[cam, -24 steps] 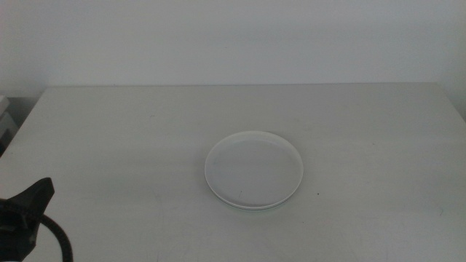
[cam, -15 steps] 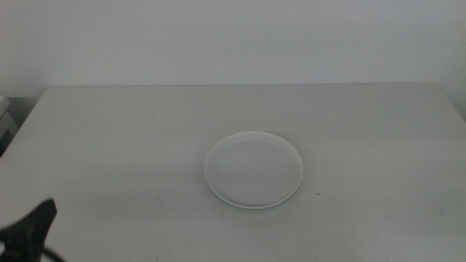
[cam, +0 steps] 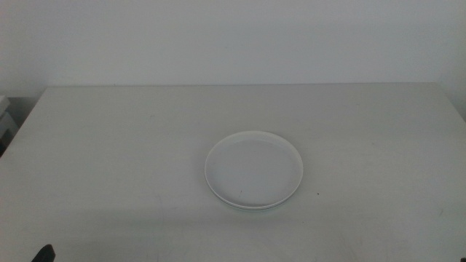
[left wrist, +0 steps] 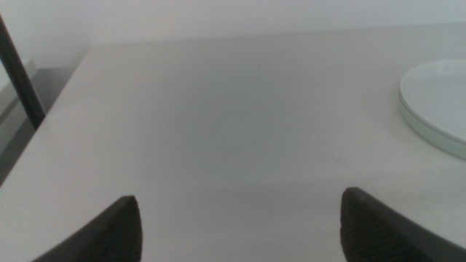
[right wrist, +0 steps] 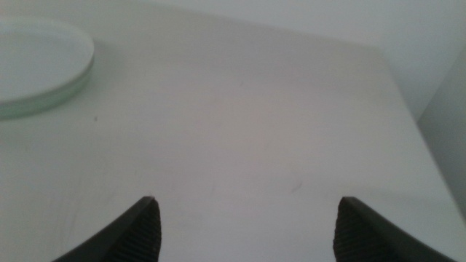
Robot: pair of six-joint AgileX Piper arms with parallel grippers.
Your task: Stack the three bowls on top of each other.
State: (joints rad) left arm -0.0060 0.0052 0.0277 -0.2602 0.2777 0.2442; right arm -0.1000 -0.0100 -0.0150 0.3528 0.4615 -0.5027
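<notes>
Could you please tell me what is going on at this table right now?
Nothing is being handled at the moment. The bowls sit in one stack near the middle of the table, a white one on top and a pale green rim showing beneath; a third cannot be made out. The left pincer is open and empty near the table's front left edge, away from the stack. The right pincer is also open and empty, over bare table on the other side.

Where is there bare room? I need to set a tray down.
Only the stacked bowls occupy the table, slightly right of centre. Bare patches lie between the stack and the left edge, the right edge and the far edge. Nowhere is crowded.
</notes>
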